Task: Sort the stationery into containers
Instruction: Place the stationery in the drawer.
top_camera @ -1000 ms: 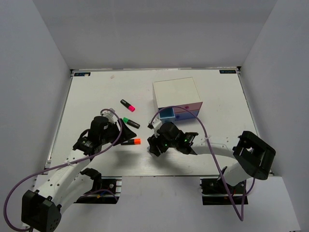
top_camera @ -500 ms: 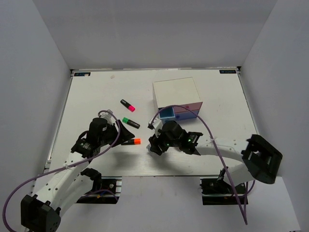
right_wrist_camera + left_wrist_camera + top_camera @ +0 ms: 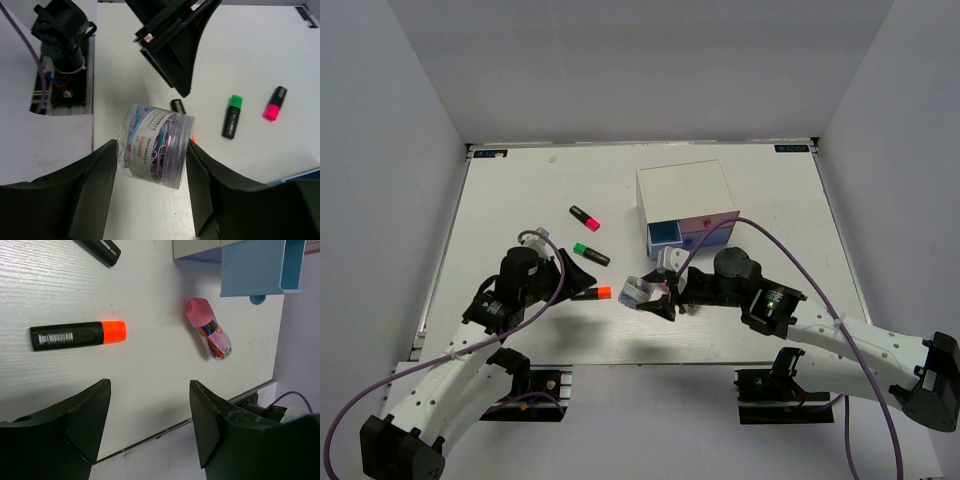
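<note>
Right gripper [image 3: 660, 298] is clamped on a clear round tub of coloured paper clips [image 3: 155, 145], one finger on each side of it. It reads as lifted off the table [image 3: 520, 180], lower centre of the top view, just below and left of the drawer box [image 3: 685, 185]. The tub is the only item in hand and is not in a container yet. The light-blue drawer [image 3: 665, 235] stands open at the box's left front, and I see nothing inside it from above. The pink front and the wide lower front look shut, but I can't be sure from this angle. Everything else is out on the table. The pink-capped gadget [image 3: 207, 328], a clear body with colourful contents, lies just below the open drawer in the left wrist view. The orange-capped highlighter [image 3: 77, 335] lies flat, left of centre in that view. The green-capped highlighter [image 3: 232, 116] and the pink-capped highlighter [image 3: 275, 103] lie side by side further up, near each other but apart. Left gripper [image 3: 149, 390] has its fingers apart with nothing between them. It hovers just short of the orange-capped highlighter without touching it. My read: the task is barely started, no item shows in any drawer, and the first drop is pending. Left to do: drop the tub, then three highlighters and the gadget, and likely more drawers to open.
</note>
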Robot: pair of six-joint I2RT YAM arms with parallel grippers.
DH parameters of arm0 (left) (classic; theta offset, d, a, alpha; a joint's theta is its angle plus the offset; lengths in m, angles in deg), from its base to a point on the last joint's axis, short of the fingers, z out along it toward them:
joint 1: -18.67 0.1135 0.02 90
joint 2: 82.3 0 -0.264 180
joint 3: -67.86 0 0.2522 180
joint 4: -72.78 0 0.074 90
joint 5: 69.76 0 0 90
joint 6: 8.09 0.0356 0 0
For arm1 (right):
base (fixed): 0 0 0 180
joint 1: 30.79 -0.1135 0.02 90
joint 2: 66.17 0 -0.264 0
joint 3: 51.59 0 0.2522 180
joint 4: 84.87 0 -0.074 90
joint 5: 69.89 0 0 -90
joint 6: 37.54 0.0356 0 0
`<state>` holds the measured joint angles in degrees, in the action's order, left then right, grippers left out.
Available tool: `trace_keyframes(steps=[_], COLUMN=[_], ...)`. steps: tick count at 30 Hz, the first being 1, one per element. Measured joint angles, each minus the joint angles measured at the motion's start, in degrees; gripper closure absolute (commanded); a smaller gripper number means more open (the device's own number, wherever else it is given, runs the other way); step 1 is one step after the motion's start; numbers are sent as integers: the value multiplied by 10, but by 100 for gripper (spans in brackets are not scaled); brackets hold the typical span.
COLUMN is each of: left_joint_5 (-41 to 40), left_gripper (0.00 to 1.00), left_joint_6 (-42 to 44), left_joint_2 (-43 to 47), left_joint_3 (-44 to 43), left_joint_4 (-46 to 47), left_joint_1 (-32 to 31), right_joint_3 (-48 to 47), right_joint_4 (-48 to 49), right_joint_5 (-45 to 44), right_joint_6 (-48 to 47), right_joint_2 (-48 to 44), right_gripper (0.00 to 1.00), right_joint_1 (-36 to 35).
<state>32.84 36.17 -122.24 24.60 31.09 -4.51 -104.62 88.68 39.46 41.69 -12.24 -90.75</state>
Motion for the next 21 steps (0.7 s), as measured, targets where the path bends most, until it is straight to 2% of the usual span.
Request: trace_keyframes(steps=[5,8,21], left_joint_5=[0,0,0], left_gripper=[26,26,26], left_joint_6=[-1,-2,-2], left_joint_2=[3,3,14], left_joint_3=[0,0,10], left_joint_4=[0,0,3], left_joint_1=[0,0,0], right_joint_3=[-2,-10,-88], right_joint_4=[20,28,24], right_joint_5=[-48,-70,-80], right_joint_6=[-60,-94,-184], right_joint_2=[15,30,82], right_gripper=[94,94,96], right_joint_1=[17,37,153])
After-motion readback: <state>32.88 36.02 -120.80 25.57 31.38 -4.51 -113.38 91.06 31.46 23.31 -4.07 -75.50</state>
